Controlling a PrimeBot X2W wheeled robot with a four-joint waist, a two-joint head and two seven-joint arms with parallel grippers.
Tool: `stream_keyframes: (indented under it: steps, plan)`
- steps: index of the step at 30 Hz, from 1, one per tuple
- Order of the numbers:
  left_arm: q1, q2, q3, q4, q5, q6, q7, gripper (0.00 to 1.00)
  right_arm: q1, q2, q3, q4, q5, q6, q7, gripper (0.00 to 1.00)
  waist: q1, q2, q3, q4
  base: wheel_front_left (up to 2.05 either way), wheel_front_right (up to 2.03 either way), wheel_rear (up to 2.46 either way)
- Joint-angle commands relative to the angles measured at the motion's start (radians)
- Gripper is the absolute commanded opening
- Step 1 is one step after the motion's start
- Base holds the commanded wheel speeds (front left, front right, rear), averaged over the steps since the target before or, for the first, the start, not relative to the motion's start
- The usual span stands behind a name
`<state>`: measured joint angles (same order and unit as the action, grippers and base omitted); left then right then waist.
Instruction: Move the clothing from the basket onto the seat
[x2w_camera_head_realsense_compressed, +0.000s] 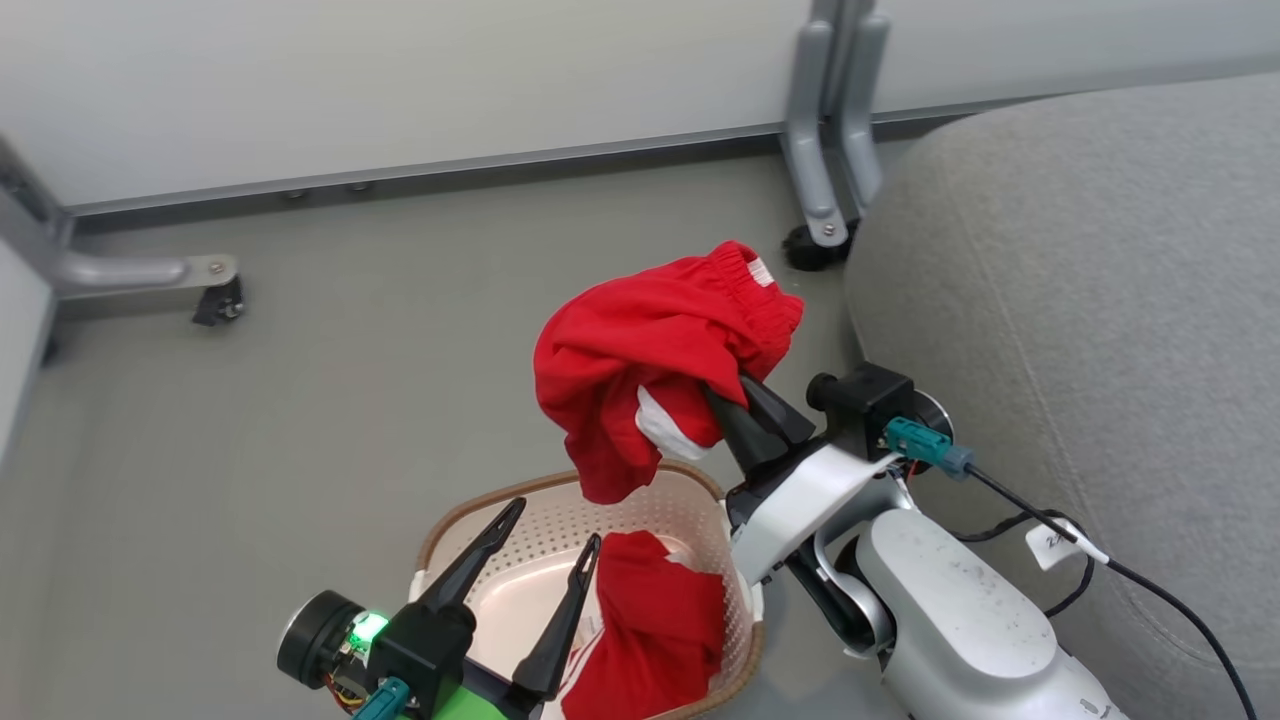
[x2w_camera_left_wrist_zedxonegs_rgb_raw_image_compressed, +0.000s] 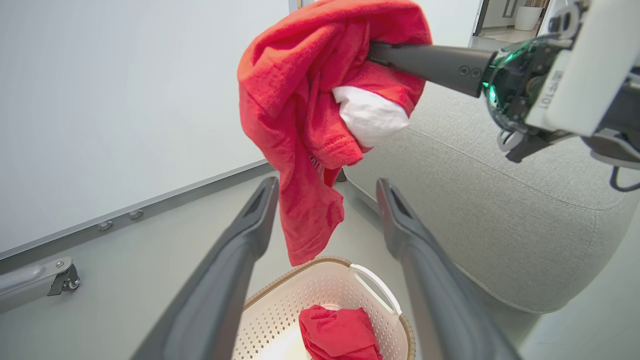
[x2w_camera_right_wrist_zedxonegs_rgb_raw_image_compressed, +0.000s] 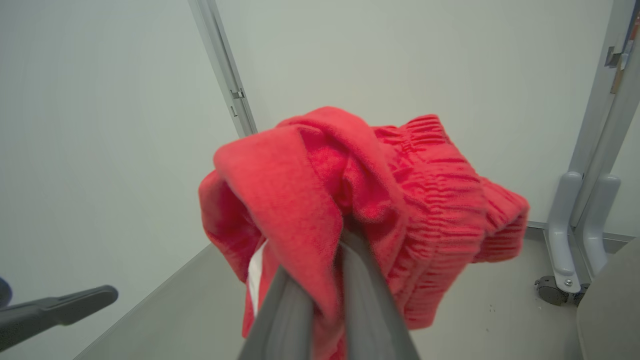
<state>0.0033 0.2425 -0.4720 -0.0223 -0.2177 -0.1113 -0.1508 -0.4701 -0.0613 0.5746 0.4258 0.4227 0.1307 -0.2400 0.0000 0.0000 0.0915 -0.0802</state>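
Clothing: red shorts (x2w_camera_head_realsense_compressed: 655, 350) mid-frame, clamped in right gripper (x2w_camera_head_realsense_compressed: 742, 412), above basket (x2w_camera_head_realsense_compressed: 690, 485). Second garment (x2w_camera_head_realsense_compressed: 655, 625) inside basket, lower centre. Left gripper (x2w_camera_head_realsense_compressed: 535, 555) fingers apart, empty. Seat (x2w_camera_head_realsense_compressed: 1090, 300) right. Risk: dangling hem snags basket rim, or bunched pinch slips during swing.

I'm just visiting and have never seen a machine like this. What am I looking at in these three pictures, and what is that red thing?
It is a two-armed robot. One picture looks down from its head; the other two come from cameras on its wrists. The right end effector has its two dark fingers shut on red shorts with an elastic waistband, held in the air above a white basket on the floor. A second red garment lies inside the basket. The left end effector hangs open over the basket, holding nothing. The big grey seat is on the right, where the clothes should go.
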Motion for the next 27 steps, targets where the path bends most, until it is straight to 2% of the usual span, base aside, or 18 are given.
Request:
stream_keyframes:
  steps: [1,11,17,22,27]
  plan:
    - [-0.021,0.011,-0.003,-0.004,0.005,0.000,0.005,1.00,0.010,-0.003,-0.009,-0.005,-0.007,0.000,-0.008,0.00,0.0000,0.0000,0.027,-0.092,0.00,0.00,0.00]
    - [-0.067,0.030,-0.039,-0.023,0.009,-0.009,0.030,1.00,0.038,-0.013,-0.098,-0.007,-0.018,0.000,-0.020,0.00,0.0000,0.0000,0.076,-0.298,0.00,0.00,0.00]
    - [-0.083,0.039,-0.049,-0.032,0.005,-0.004,0.041,1.00,0.066,-0.015,-0.174,-0.005,-0.031,0.000,-0.025,0.00,0.0000,0.0000,0.102,-0.399,0.00,0.00,0.00]
    - [-0.097,0.048,-0.059,-0.048,0.005,-0.004,0.057,1.00,0.076,-0.016,-0.250,-0.003,-0.037,0.000,-0.025,0.00,0.0000,0.0000,0.129,-0.449,0.00,0.00,0.00]
    - [-0.121,0.061,-0.066,-0.072,0.016,-0.007,0.079,1.00,0.043,-0.018,-0.358,-0.005,-0.039,0.000,-0.026,0.00,0.0000,0.0000,0.182,-0.458,0.00,0.00,0.00]
